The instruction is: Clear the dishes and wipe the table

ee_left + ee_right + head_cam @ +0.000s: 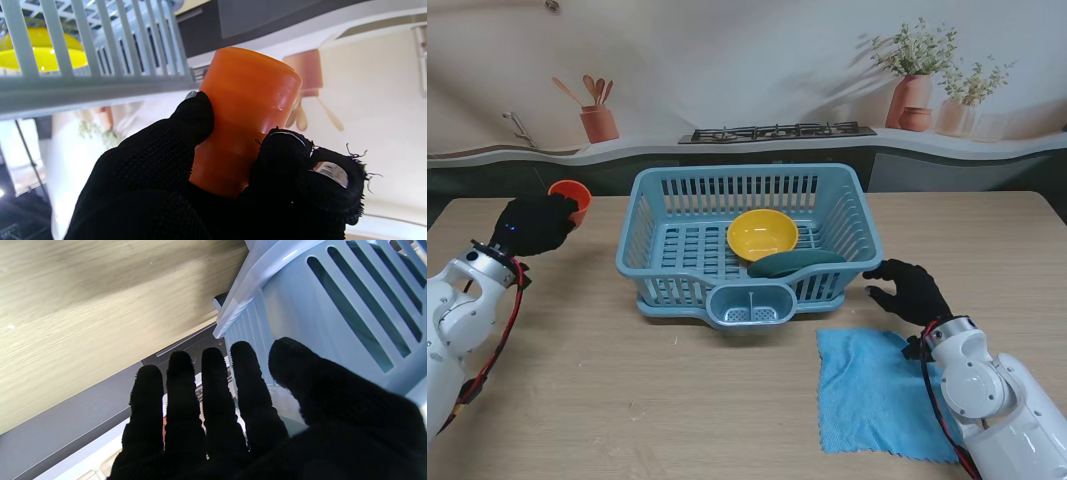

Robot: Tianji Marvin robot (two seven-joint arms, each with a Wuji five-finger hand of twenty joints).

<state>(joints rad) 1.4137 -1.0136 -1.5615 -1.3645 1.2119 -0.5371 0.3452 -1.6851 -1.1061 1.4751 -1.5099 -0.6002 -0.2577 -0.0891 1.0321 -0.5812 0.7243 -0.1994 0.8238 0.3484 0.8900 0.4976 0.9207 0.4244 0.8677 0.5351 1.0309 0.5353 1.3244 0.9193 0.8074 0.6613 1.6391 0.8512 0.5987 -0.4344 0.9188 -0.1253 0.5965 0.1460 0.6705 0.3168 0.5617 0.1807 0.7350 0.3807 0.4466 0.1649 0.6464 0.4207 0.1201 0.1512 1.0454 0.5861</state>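
My left hand (535, 224) is shut on an orange cup (572, 197), held off the table to the left of the blue dish basket (649, 215). Up close, black-gloved fingers (173, 140) wrap the cup (247, 110) beside the basket's slatted wall (66, 86). Inside the basket lie a yellow bowl (763, 234) and a dark green plate (795, 264). My right hand (911, 290) hovers open, holding nothing, by the basket's right front corner; its fingers (213, 396) are spread next to the basket wall (320, 316). A blue cloth (877, 390) lies flat near me on the right.
A cutlery holder (749, 304) juts from the basket's front. The wooden table (627, 400) stretches left and in front of the basket. The backdrop behind the table shows a stove and potted plants.
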